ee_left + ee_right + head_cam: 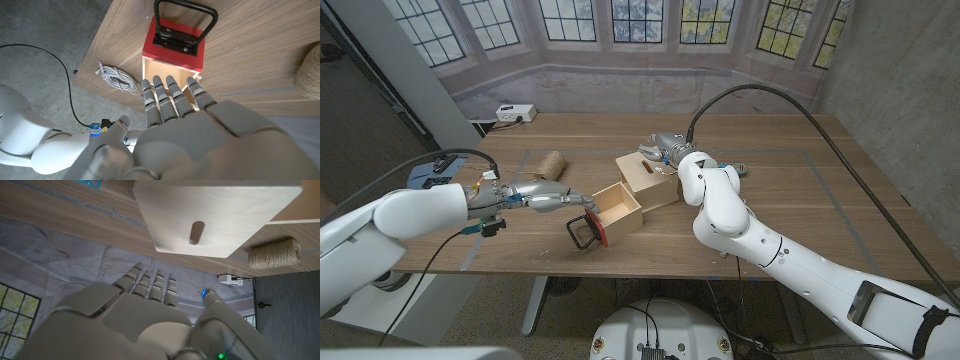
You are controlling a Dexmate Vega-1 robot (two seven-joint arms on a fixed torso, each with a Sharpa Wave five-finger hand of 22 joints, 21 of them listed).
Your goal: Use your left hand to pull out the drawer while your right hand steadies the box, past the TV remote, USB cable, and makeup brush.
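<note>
Drawer [617, 210] out of wooden box [648, 175], inside bare.

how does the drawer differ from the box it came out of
The drawer has a red front with a black handle; the box is plain pale wood all over. The drawer shows an open top and an empty inside, while the box has a closed top with a slot in it. The drawer sits nearer the table's front edge, pulled out towards the left hand; the box lies further back by the right hand. Both are light wood.
</note>
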